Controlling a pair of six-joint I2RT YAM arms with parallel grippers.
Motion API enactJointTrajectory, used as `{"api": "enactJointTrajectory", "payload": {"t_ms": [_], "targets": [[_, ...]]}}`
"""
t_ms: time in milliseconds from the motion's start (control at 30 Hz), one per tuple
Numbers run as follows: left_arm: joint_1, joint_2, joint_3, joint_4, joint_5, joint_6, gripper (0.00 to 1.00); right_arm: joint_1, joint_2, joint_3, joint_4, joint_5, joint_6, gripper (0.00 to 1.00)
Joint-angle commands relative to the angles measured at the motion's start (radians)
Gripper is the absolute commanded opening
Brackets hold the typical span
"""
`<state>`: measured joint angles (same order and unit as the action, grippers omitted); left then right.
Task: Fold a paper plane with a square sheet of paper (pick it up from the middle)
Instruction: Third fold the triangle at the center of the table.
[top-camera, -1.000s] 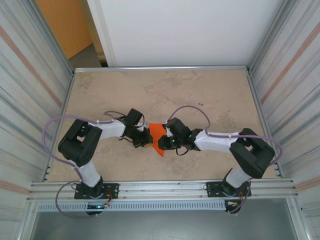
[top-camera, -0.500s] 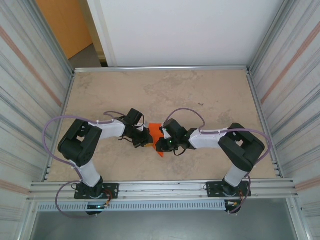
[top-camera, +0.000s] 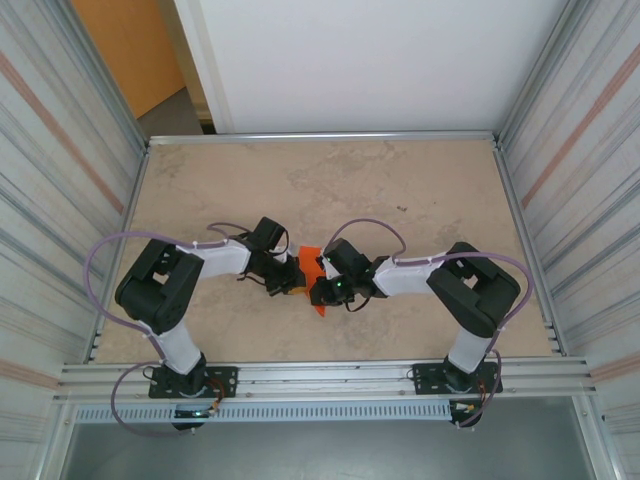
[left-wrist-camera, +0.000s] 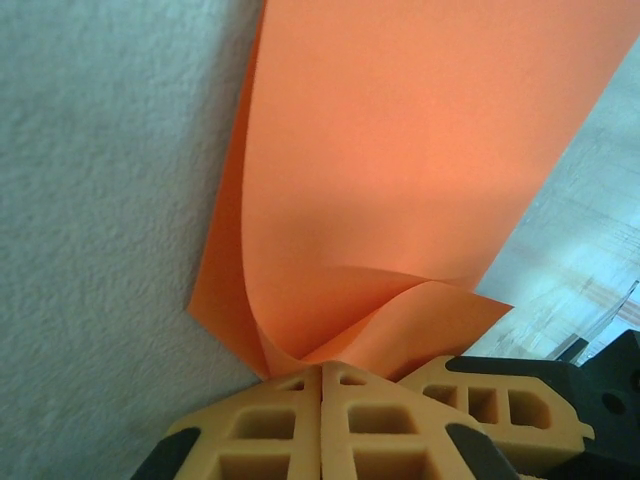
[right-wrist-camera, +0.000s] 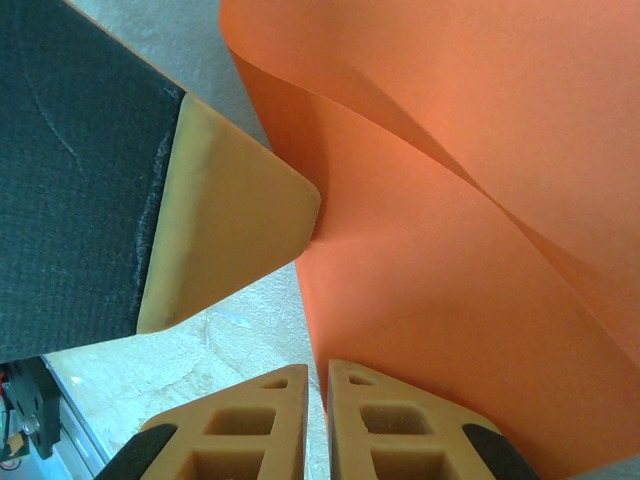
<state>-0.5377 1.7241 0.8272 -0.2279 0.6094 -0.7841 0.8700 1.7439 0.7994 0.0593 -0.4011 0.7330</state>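
Note:
The bright orange sheet of paper (top-camera: 312, 258) is lifted at the table's middle, between both grippers. It is bent and curled, with no dart shape showing. My left gripper (top-camera: 291, 277) is shut on the paper's left side. In the left wrist view the paper (left-wrist-camera: 400, 150) rises curled from the closed left gripper (left-wrist-camera: 322, 372). My right gripper (top-camera: 321, 290) is pressed close against the left one. In the right wrist view the paper's edge (right-wrist-camera: 450, 250) runs down into the right gripper (right-wrist-camera: 317, 372), whose jaws stand almost together. A pad of the left gripper's fingers (right-wrist-camera: 235, 225) touches the paper there.
Pale striped walls (top-camera: 60, 160) close in both sides. A white panel (top-camera: 360, 60) stands at the back, with a dull orange-brown panel (top-camera: 125, 50) at the far left. An aluminium rail (top-camera: 330, 378) runs along the near edge of the beige table (top-camera: 330, 190).
The right arm has swung left and folded tighter, bringing its gripper right up against the left gripper. The paper between them looks more bunched. The left arm has hardly moved.

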Motion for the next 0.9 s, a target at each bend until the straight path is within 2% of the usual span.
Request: {"api": "enactJointTrajectory", "payload": {"t_ms": [0, 167, 400, 700, 867], "targets": [[0.006, -0.057, -0.01, 0.01, 0.024, -0.007, 0.09, -0.001, 0.026, 0.021, -0.035, -0.009, -0.006, 0.14], [0.009, -0.087, 0.002, 0.029, 0.029, 0.006, 0.1, -0.002, 0.032, 0.023, -0.058, 0.007, -0.016, 0.13], [0.008, -0.036, -0.008, 0.043, 0.038, 0.008, 0.1, -0.001, 0.04, 0.026, -0.064, 0.011, -0.021, 0.13], [0.03, 0.005, -0.018, 0.009, -0.052, 0.011, 0.09, 0.0, 0.049, 0.029, -0.095, 0.025, -0.026, 0.13], [0.062, 0.016, -0.02, 0.004, -0.08, 0.047, 0.1, 0.019, 0.073, 0.065, -0.206, 0.083, -0.039, 0.12]]}}
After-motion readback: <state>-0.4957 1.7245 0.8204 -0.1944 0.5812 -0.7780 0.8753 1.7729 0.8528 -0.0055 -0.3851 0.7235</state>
